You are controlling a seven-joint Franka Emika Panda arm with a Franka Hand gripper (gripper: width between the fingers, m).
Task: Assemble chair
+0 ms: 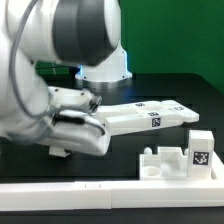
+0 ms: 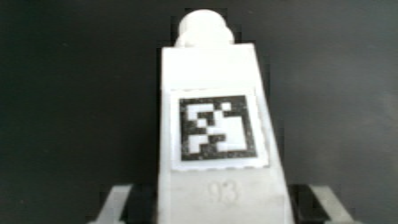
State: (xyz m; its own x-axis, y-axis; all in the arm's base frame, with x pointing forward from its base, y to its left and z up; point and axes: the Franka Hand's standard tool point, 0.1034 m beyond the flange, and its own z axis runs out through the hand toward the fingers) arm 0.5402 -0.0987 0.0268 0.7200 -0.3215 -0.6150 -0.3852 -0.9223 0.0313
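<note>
Starting out: one leg fitted, other chair parts loose

Nearest the camera, in front of the long panel [image 1: 150,118], a blocky leg [image 1: 175,158] with a square tag stands on the white seat. No joint shows between it and the panel. The long panel lies flat with its tag facing up. Toward the exterior view's left, the claw [image 1: 82,132] brackets another leg. The wrist view shows fingers [image 2: 121,205] on either side of it, but I cannot tell whether they pinch it or merely flank it. Behind the panel stands the arm's base [image 1: 105,68]. In my judgement the chair is barely begun, and every fitting step after the first leg remains.
</note>
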